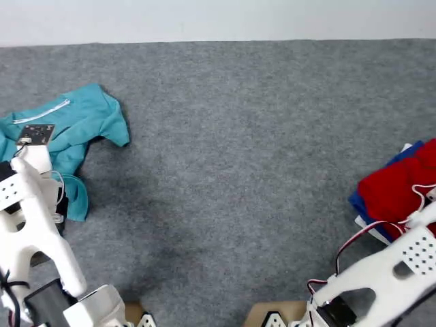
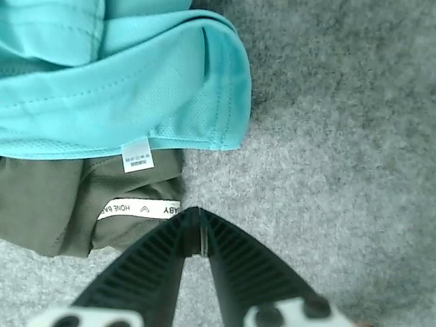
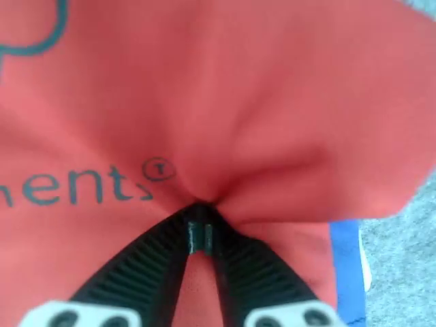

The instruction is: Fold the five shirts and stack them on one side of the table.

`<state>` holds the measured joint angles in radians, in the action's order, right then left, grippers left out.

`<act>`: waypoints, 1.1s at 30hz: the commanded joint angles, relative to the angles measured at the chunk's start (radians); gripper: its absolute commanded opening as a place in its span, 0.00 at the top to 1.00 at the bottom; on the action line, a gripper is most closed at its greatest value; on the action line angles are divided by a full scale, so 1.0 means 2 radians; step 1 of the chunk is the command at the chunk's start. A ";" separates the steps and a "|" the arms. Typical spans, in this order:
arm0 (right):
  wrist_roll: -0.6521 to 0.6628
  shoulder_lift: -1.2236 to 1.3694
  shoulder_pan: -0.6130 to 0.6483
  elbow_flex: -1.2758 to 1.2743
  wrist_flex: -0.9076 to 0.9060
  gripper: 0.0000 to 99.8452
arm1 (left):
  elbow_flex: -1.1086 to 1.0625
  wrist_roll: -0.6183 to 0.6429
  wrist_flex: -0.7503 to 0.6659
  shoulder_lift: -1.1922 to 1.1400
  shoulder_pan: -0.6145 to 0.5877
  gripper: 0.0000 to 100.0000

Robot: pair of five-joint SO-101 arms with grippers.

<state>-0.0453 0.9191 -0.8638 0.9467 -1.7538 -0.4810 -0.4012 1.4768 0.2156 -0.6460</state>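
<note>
- My right gripper (image 3: 199, 228) is clamped on the red shirt (image 3: 204, 88). The cloth puckers into creases that fan out from the closed tips, so I judge the pinch has a real fold of fabric.
- The red shirt (image 1: 398, 187) sits at the table's right edge on top of a blue shirt (image 1: 364, 204). The right arm is right over this pile and the left arm is well apart from it.
- The bare grey table (image 1: 238, 150) lies toward the middle from this pile, so that is where any spreading pull would have to go.
- My left gripper (image 2: 197, 228) has its jaws together, with the tips at the edge of an olive shirt (image 2: 48, 211), beside its white label (image 2: 139, 208). I cannot tell whether any cloth is pinched.
- The teal shirt (image 2: 102, 88) overlaps the olive one just past the tips. In the high view it lies crumpled at the left edge (image 1: 75, 122).
- Materials:
  - The red is a smooth printed knit that drapes softly.
  - The teal is a fine mesh with stitched hems.
  - The olive is matte.
  - The table is felt-like, and I expect it to drag on cloth.
</note>
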 commanded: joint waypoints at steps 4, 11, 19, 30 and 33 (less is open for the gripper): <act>0.004 -0.112 0.009 0.025 -0.018 0.99 | 0.003 -0.002 -0.008 0.015 0.003 1.00; 0.004 -0.181 0.010 -0.018 -0.018 0.99 | 0.003 -0.002 -0.008 0.015 0.003 1.00; 0.001 -0.224 0.043 -0.164 -0.018 0.99 | 0.002 -0.002 -0.008 0.015 0.003 1.00; -0.031 -0.182 0.069 -0.278 0.064 0.99 | 0.001 -0.002 -0.012 0.015 0.003 1.00; -0.030 -0.191 0.070 -0.276 0.063 0.99 | 0.001 -0.002 -0.012 0.015 0.003 1.00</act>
<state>-0.0913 0.5677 -0.7365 0.3913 -1.6387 -0.4810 -0.4012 1.4737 0.2156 -0.6460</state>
